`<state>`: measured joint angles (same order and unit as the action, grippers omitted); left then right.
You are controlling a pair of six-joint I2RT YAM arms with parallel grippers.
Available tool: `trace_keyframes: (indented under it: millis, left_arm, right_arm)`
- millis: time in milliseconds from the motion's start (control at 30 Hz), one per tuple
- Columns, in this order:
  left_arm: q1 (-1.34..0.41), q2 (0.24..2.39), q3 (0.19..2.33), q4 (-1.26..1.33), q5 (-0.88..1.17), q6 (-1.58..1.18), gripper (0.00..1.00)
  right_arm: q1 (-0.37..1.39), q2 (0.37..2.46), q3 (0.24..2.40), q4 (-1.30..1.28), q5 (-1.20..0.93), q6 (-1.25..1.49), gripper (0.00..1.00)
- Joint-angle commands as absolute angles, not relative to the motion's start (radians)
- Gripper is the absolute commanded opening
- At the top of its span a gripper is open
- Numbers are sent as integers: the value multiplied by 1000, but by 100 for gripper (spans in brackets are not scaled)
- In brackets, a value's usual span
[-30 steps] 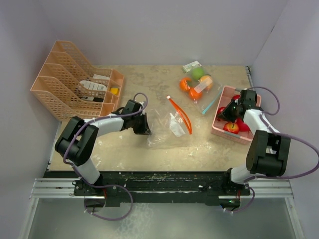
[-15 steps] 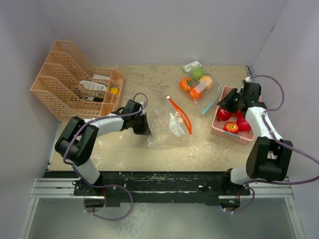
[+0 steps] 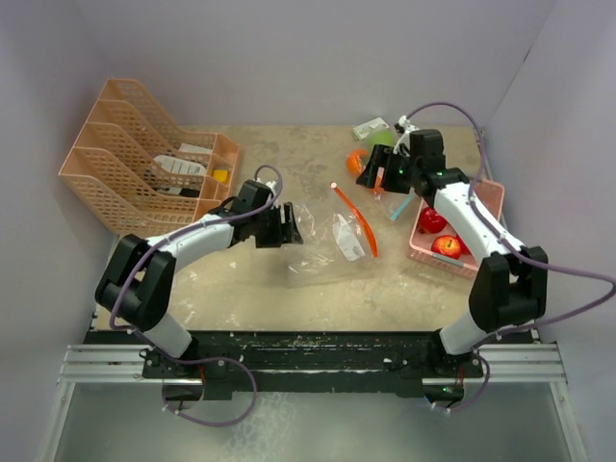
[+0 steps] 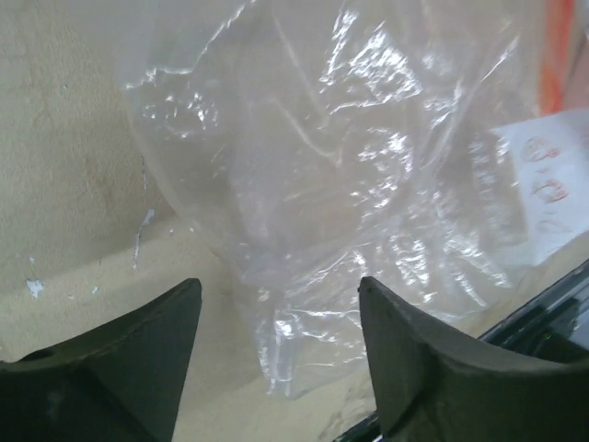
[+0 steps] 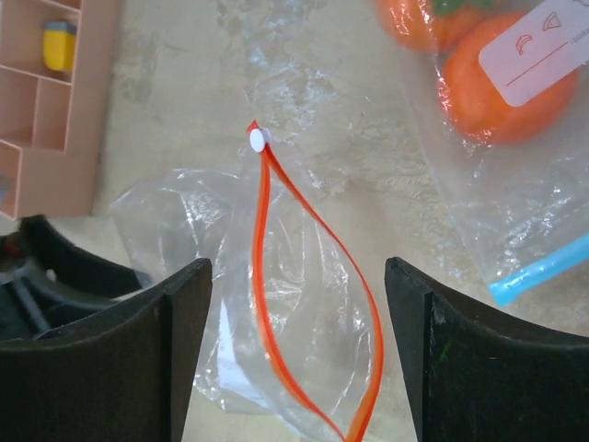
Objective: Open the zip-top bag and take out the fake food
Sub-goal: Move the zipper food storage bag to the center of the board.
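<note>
A clear zip-top bag [image 3: 332,245] with an orange zip strip [image 5: 262,230] lies flat mid-table, mouth gaping, and looks empty apart from a white label. My left gripper [image 3: 288,226] is open at the bag's left edge; in the left wrist view the crumpled plastic [image 4: 368,166] lies ahead of the spread fingers [image 4: 138,350], untouched. My right gripper [image 3: 373,173] hovers open, over the orange zip in its wrist view [image 5: 299,267]. Behind it, a second bag with a blue zip [image 5: 543,276] holds fake food: oranges [image 5: 502,92]. Red apples [image 3: 446,245] sit in the pink basket [image 3: 438,265].
A peach file organiser [image 3: 135,154] stands at the back left, with a white item and a small yellow thing [image 5: 58,44] in its slots. Grey walls close in the table at the back and on both sides. The basket sits near the right edge.
My right arm swung from the basket to above the bags and opened its jaws. The left gripper opened and let go of the bag's left edge.
</note>
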<state>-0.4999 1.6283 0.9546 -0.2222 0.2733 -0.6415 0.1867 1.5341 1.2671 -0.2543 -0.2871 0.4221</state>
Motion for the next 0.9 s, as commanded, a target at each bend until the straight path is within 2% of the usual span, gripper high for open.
trace_keyframes:
  millis: [0, 67, 167, 267, 467, 600, 733, 867]
  left_arm:
    - [-502, 1539, 1019, -245, 214, -630, 82]
    - [-502, 1522, 1023, -252, 205, -630, 91]
    - [-502, 1504, 1020, -259, 198, -633, 99]
    - [-502, 1493, 1018, -265, 197, -634, 99]
    - [-503, 1467, 1029, -268, 210, -630, 99]
    - [-530, 1463, 1083, -297, 207, -598, 95]
    - [-594, 1494, 1168, -339, 177, -552, 84]
    - [-688, 1594, 1283, -389, 140, -498, 71]
  right_arm:
    - [196, 1634, 1379, -323, -175, 358, 82]
    - [196, 1709, 1471, -385, -98, 348, 90]
    - [196, 1844, 1622, -491, 16, 330, 99]
    - [198, 1954, 1730, -538, 63, 316, 99]
    - [207, 2114, 1788, -511, 101, 291, 100]
    - [221, 2146, 1788, -508, 94, 277, 91]
    - [239, 2144, 1732, -481, 75, 279, 80]
    - [245, 2138, 1665, -455, 61, 294, 60]
